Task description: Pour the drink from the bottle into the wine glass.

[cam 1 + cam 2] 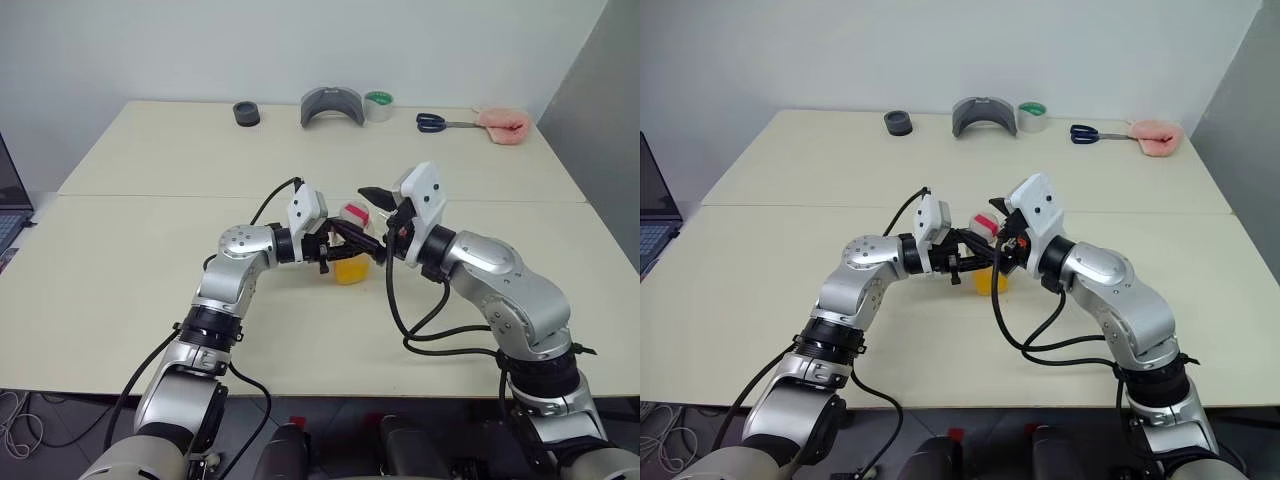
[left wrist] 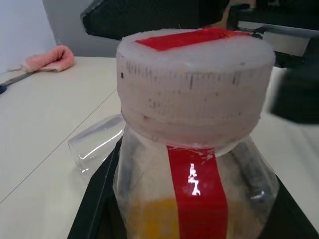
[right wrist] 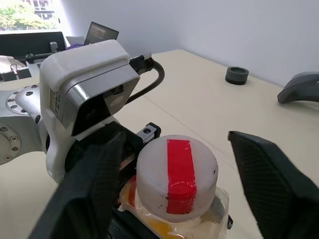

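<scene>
bottle (image 3: 175, 199) — red strip, drink (image 1: 350, 268) — orange

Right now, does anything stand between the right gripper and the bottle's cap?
Nothing visible does. The right gripper has its fingers on either side of the cap, with bare gaps between; the left gripper clamps the bottle lower down.

Beige table (image 1: 150, 260), pale wall (image 1: 150, 50)

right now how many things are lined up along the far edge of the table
5: black round thing at the left, then grey curved piece, tape roll, scissors, and pink cloth at the right. Nothing seems hidden there.
</scene>
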